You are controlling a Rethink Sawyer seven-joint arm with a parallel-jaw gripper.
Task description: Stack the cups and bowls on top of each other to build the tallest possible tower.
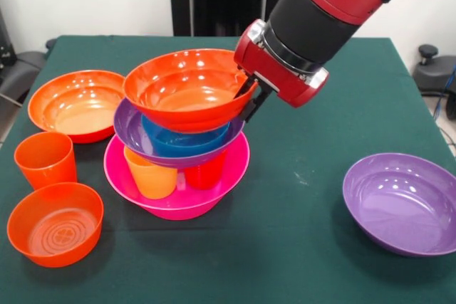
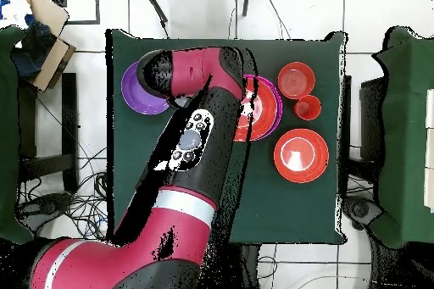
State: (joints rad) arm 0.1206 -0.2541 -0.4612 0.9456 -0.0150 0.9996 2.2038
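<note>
- Nearest us: small orange bowl (image 1: 55, 223), orange cup (image 1: 45, 159) and a purple bowl (image 1: 401, 202) wait loose on the table (image 1: 299, 247).
- Mid-table, the tower (image 1: 178, 176): pink base, two cups, purple bowl, blue bowl.
- On top, a wide orange bowl (image 1: 187, 87); the gripper (image 1: 249, 99) pinches its rim, jaws narrow.
- We judge placing is under way; next, release squarely.

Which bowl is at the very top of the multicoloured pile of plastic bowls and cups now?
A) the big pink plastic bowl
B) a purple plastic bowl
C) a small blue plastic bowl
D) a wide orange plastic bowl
D: the wide orange plastic bowl sits highest on the pile, above the blue bowl, with the gripper at its rim.
</note>
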